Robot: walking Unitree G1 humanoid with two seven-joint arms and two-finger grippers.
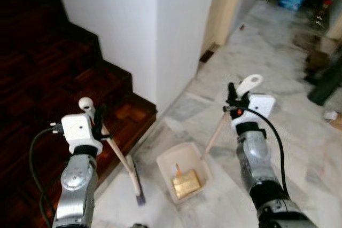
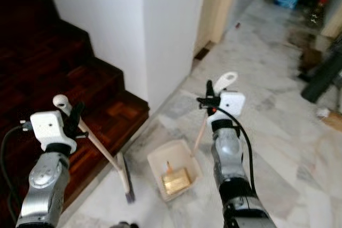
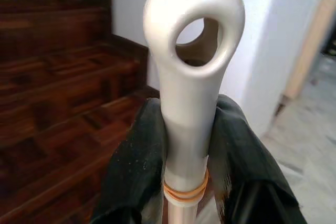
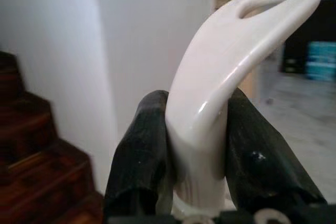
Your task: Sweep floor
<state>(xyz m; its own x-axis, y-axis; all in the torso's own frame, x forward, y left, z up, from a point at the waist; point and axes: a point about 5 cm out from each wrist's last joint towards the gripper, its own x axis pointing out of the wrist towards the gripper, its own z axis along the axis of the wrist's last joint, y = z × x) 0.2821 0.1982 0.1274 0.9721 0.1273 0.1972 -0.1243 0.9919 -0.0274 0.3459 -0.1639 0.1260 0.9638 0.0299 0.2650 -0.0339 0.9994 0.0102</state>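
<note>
The robot is at the foot of a dark wooden staircase (image 1: 64,78), on a pale marble floor (image 1: 278,78), with a tool in each hand. The left hand (image 1: 95,123) is clamped on the white looped top of a broom (image 1: 124,161); its two black fingers (image 3: 137,166) press against either side of the grip just above an orange rubber band. The wooden stick slants down and away, and the dark brush head rests on the floor just beside the bottom step. The right hand (image 1: 233,101) pinches the curved white handle end of a long-handled dustpan (image 1: 184,172), fingers (image 4: 147,150) closed around it. The cream pan sits on the marble just right of the brush head, mouth facing the broom, with a yellowish-brown lump already inside.

To my eye the robot is on the move, taking pan and broom along with it. The next move would need the left arm to draw the bristles across the floor toward the pan's lip while the right keeps the pan flat and steady, so nothing slips underneath.
</note>
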